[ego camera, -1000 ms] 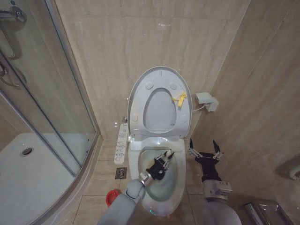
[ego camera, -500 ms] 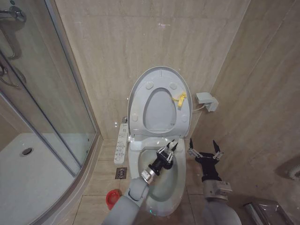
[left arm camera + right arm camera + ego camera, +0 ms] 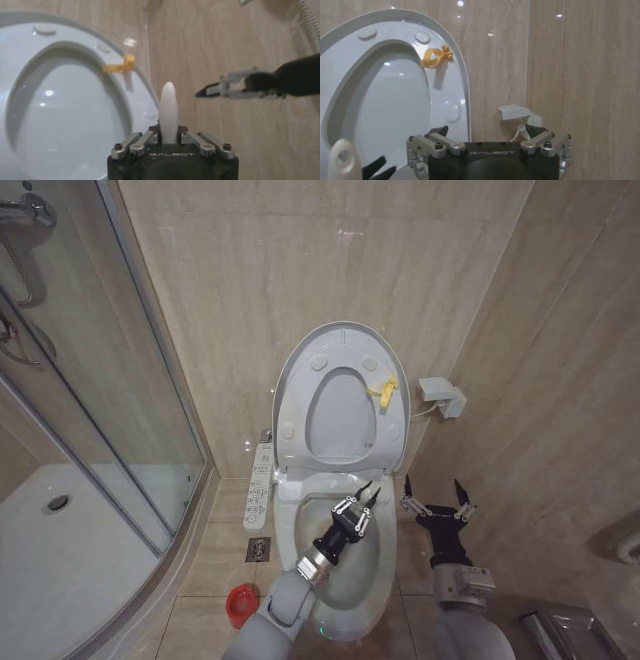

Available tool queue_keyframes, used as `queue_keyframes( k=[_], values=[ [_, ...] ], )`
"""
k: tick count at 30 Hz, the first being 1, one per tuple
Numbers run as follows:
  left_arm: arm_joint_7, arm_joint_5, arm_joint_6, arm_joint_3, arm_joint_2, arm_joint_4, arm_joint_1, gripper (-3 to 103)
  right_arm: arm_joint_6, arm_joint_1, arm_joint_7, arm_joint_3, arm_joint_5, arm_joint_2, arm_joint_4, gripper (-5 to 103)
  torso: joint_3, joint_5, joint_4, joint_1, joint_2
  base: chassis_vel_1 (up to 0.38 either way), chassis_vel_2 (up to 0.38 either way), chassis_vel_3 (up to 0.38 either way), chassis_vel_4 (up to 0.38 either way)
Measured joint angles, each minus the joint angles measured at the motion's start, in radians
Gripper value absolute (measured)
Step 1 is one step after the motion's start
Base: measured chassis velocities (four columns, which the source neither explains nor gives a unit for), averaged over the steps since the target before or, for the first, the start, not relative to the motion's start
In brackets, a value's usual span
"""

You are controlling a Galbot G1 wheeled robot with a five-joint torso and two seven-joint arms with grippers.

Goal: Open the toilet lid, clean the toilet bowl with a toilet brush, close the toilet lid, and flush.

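Observation:
The toilet lid [image 3: 343, 340] stands upright against the back wall with the seat ring [image 3: 296, 420] raised against it. A yellow loop tag [image 3: 382, 391] hangs at its edge. Below lies the open toilet bowl [image 3: 350, 585]. My left gripper [image 3: 362, 500] hovers over the bowl's back right part, shut on the toilet brush's white handle [image 3: 168, 108], which sticks up between its fingers. The bristle head is hidden. My right gripper [image 3: 433, 486] stands open just right of the bowl, holding nothing. The red cup holder [image 3: 240, 603] sits on the floor left of the toilet.
A glass shower enclosure [image 3: 110, 410] closes off the left side. The side button panel [image 3: 260, 480] and a floor drain [image 3: 258, 549] lie between it and the toilet. A white wall box [image 3: 440, 394] with a hose sits right of the lid. The tiled right wall is close.
My left gripper has moved with the brush mostly upward over the bowl. The right gripper has stayed still.

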Motion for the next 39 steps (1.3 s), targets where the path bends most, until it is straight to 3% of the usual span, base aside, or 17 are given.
queue_keyframes(
  k=[7, 18, 25, 32, 39],
  values=[
    [0.026, -0.112, 0.011, 0.043, 0.006, 0.147, -0.074, 20, 0.0, 0.0, 0.0, 0.0, 0.0, 0.0, 0.0, 100, 0.0, 0.0, -0.0002, 0.0, 0.0, 0.0, 0.0, 0.0, 0.0],
    [0.076, -0.154, -0.025, 0.071, -0.038, 0.37, -0.203, 20, 0.0, 0.0, 0.0, 0.0, 0.0, 0.0, 0.0, 100, 0.0, 0.0, -0.0002, 0.0, 0.0, 0.0, 0.0, 0.0, 0.0],
    [0.082, -0.174, -0.027, 0.094, -0.047, 0.361, -0.214, 20, 0.0, 0.0, 0.0, 0.0, 0.0, 0.0, 0.0, 100, 0.0, 0.0, -0.0003, 0.0, 0.0, 0.0, 0.0, 0.0, 0.0],
    [0.102, -0.145, -0.046, 0.076, -0.046, 0.465, -0.232, 20, 0.0, 0.0, 0.0, 0.0, 0.0, 0.0, 0.0, 100, 0.0, 0.0002, 0.0001, 0.0, 0.0, 0.0, 0.0, 0.0, 0.0],
    [0.107, -0.143, -0.06, 0.085, -0.05, 0.388, -0.227, 20, 0.0, 0.0, 0.0, 0.0, 0.0, 0.0, 0.0, 100, 0.0, 0.0, -0.0003, 0.0, 0.0, 0.0, 0.0, 0.0, 0.0]
  ],
)
